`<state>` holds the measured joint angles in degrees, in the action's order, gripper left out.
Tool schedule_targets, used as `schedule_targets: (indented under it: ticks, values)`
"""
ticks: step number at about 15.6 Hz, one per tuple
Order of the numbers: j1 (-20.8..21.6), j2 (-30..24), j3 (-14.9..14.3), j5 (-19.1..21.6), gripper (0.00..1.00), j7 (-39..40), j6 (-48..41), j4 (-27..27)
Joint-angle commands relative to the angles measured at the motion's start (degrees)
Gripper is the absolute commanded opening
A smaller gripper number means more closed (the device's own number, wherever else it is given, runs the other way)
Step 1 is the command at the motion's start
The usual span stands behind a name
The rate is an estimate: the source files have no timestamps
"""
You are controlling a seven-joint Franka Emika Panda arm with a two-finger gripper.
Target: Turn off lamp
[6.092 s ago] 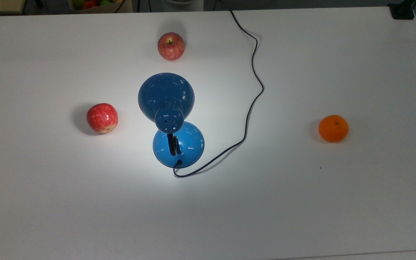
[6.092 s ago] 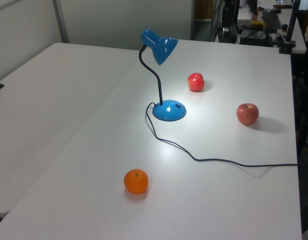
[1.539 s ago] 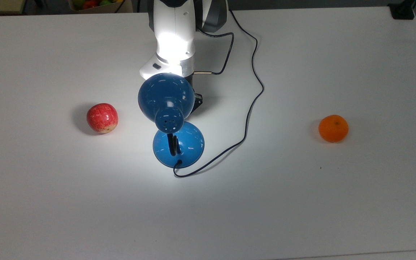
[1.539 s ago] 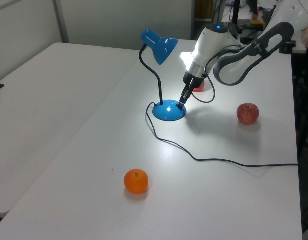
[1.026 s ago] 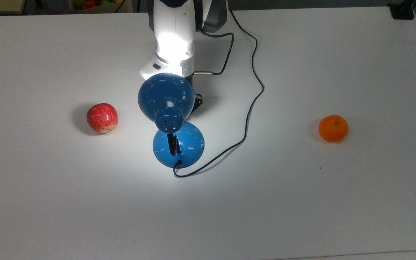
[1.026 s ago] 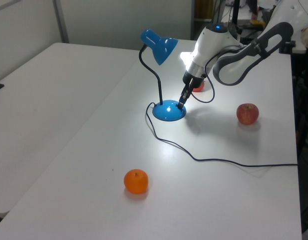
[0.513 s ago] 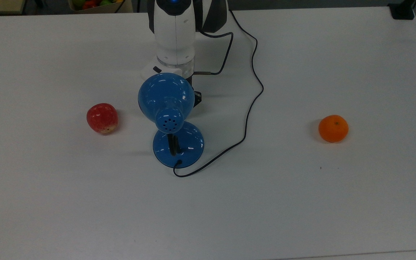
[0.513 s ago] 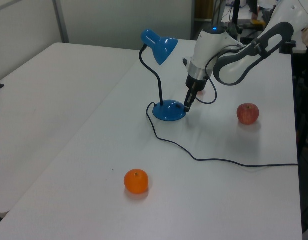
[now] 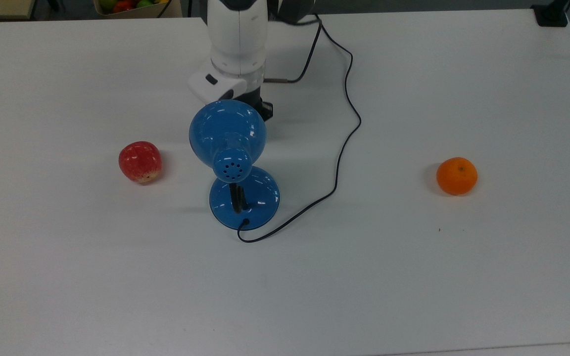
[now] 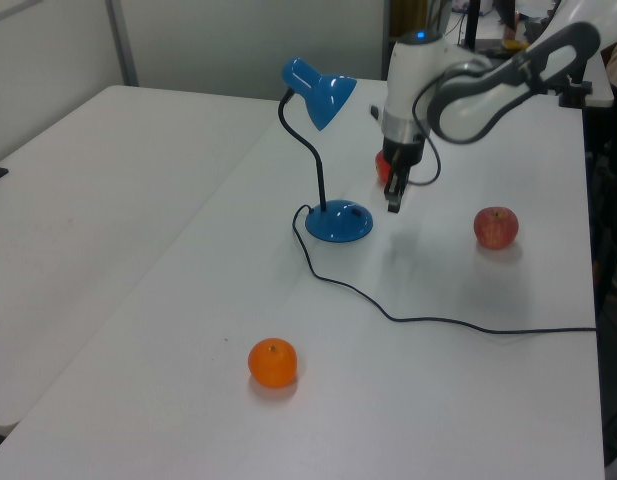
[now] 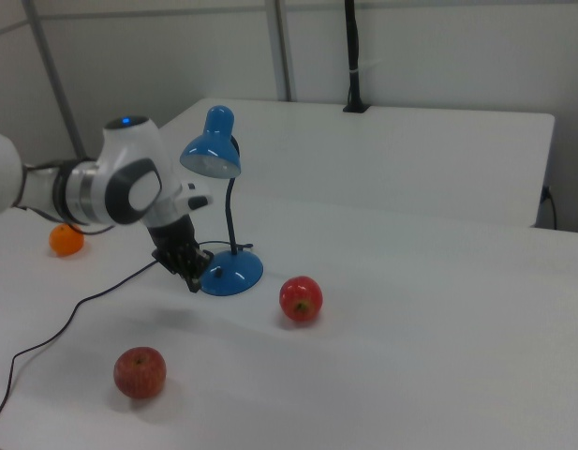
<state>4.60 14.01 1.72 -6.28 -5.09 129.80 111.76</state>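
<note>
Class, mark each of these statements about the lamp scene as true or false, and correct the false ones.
1. The lamp casts a bright pool of light on the table. False: no bright pool shows around its base; the lamp looks off.
2. The gripper is pressed onto the lamp's base. False: in the left view it hangs beside the base, apart from it.
3. An orange lies at the top view's right, away from the lamp. True.
4. Two red apples lie on the table. True.
5. The lamp's cord is coiled around an apple. False: it runs loosely across the table, clear of the fruit.
</note>
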Motion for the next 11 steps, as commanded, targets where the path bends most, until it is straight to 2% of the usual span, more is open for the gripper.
schedule_targets:
  ticks: [1,7,10,11]
  values:
    - [0.5,-6.5,0.0,-1.3,0.00,-1.1,-13.7,-3.5]
    - [0.4,-9.9,0.0,-0.1,0.00,3.9,-32.7,-18.3]
    - [-0.2,-11.5,-0.7,1.4,0.02,4.5,-37.1,-20.9]
    - [-0.5,-12.6,-1.0,1.4,0.26,5.3,-38.2,-20.9]
